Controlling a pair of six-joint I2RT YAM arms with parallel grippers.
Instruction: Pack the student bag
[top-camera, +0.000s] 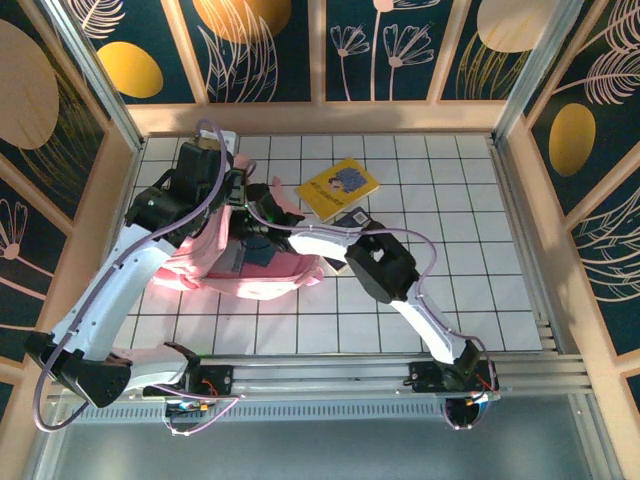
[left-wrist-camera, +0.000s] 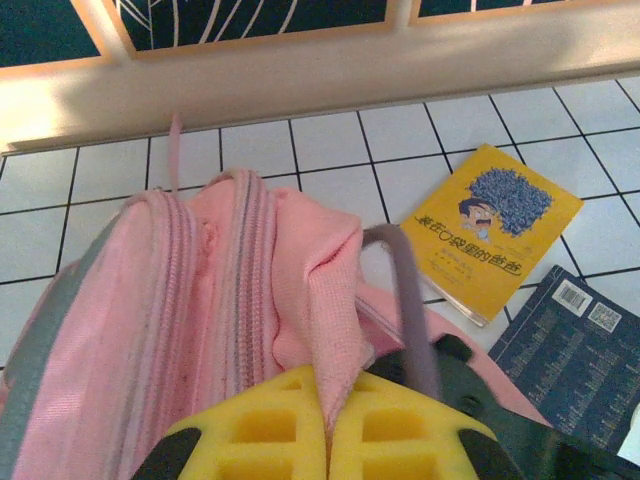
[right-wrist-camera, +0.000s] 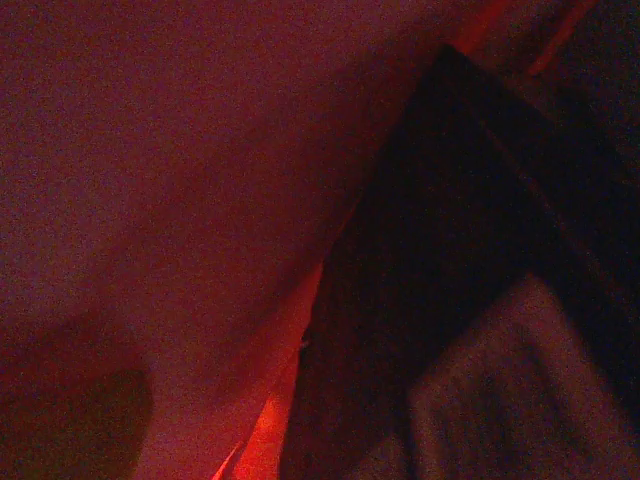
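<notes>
The left claw, clamped on the rim of the student bag, holds it agape; the right claw, buried inside with its jaws spread wide, should withdraw straight to avoid snagging.

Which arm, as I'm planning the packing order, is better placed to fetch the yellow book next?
Probably the right. The left gripper is shut on the student bag's pink fabric, likely holding it open, while the yellow book lies close beside the right arm.
</notes>
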